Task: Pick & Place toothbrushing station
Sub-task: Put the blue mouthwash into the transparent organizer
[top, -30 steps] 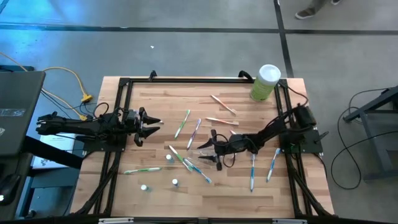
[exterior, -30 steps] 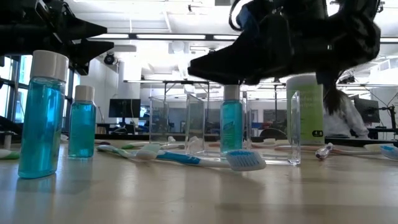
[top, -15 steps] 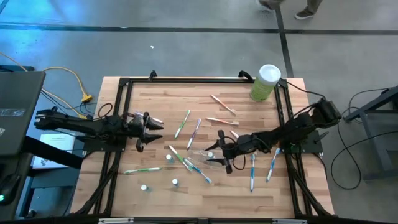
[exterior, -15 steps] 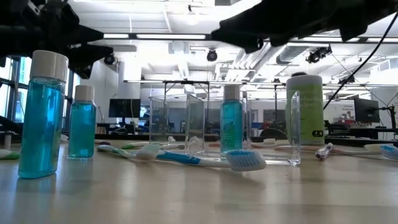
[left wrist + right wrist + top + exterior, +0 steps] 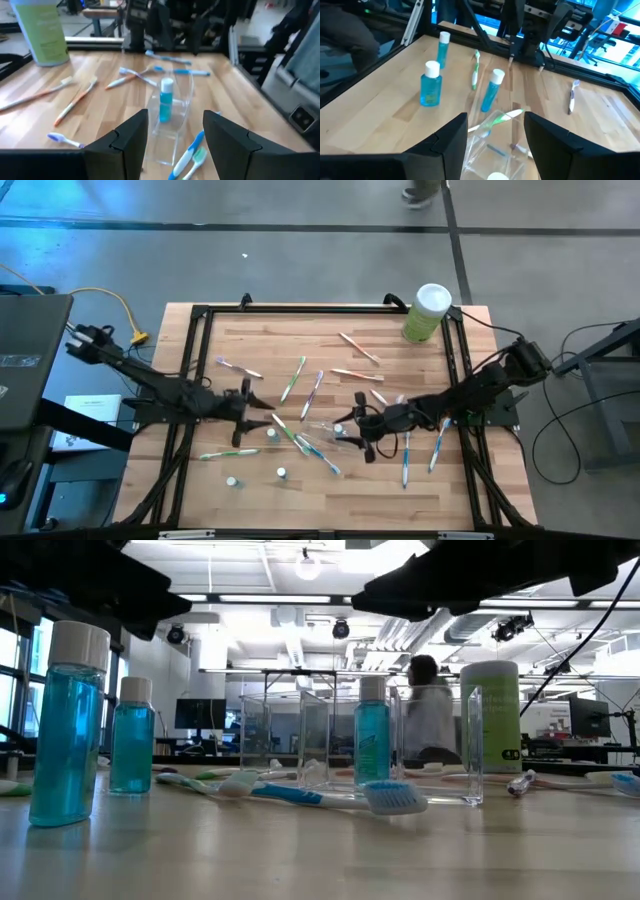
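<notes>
A clear plastic container (image 5: pixel 330 430) lies on the wooden table with a small blue bottle (image 5: pixel 338 427) inside it; the low view shows its clear walls (image 5: pixel 300 740) around the bottle (image 5: pixel 372 740). Slim toothbrushes lie scattered flat: green (image 5: pixel 292 378), tan (image 5: pixel 358 347), blue (image 5: pixel 405 460). Three more white-capped blue bottles (image 5: pixel 65 720) (image 5: pixel 132 735) stand upright. My left gripper (image 5: pixel 262 408) (image 5: pixel 175 135) is open, left of the container and facing it. My right gripper (image 5: pixel 358 427) (image 5: pixel 495 135) is open at the container's right end (image 5: pixel 495 145); I see no touch.
A tall pale-green canister with a white lid (image 5: pixel 428 312) stands at the far right corner. More toothbrushes (image 5: pixel 228 453) (image 5: pixel 440 442) and small bottles (image 5: pixel 282 473) (image 5: pixel 232 481) lie toward the near edge. A black frame (image 5: pixel 300 308) rims the table. A person (image 5: pixel 430 725) walks behind.
My left gripper has gone toward the table's right and near edges, nearing the clear container. My right gripper has drawn back a little toward the right edge and risen, its arm lifting out of the low view. The container and toothbrushes have stayed put.
</notes>
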